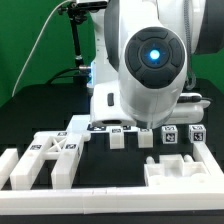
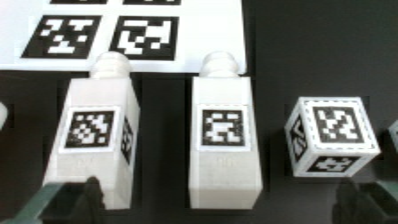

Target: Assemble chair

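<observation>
The chair is in loose white tagged parts on the black table. In the wrist view two long bars lie side by side, one (image 2: 98, 135) beside the other (image 2: 226, 135), each with a peg end toward the marker board (image 2: 107, 35). A small cube (image 2: 333, 135) stands beside them. My gripper (image 2: 214, 205) is open above the bars' near ends, with one dark finger (image 2: 66, 205) over the outer bar's edge and the other finger (image 2: 365, 200) past the cube. It holds nothing. In the exterior view the arm (image 1: 150, 60) hides the gripper.
In the exterior view a flat tagged slab (image 1: 52, 152) and a slotted frame (image 1: 28, 170) lie at the left. A blocky part (image 1: 185, 175) lies at the front right. Small tagged cubes (image 1: 172, 135) stand in a row at the right, and a white rail (image 1: 110, 210) edges the front.
</observation>
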`<action>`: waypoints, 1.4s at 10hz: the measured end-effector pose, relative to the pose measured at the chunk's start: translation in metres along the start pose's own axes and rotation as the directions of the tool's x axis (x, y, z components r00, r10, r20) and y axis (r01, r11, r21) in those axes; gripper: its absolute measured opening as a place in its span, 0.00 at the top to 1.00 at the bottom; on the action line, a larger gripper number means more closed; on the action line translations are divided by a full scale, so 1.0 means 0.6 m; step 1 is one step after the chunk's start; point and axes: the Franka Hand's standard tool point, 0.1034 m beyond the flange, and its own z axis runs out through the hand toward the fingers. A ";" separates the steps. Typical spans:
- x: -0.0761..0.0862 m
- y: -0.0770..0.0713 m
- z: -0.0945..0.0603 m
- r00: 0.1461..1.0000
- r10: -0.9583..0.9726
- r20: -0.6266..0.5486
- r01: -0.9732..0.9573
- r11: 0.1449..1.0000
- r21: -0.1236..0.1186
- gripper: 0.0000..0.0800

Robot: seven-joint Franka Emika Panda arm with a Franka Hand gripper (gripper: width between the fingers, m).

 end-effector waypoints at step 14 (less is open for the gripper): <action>0.030 -0.015 0.067 0.999 0.016 0.030 -0.015 1.000 -0.017 0.65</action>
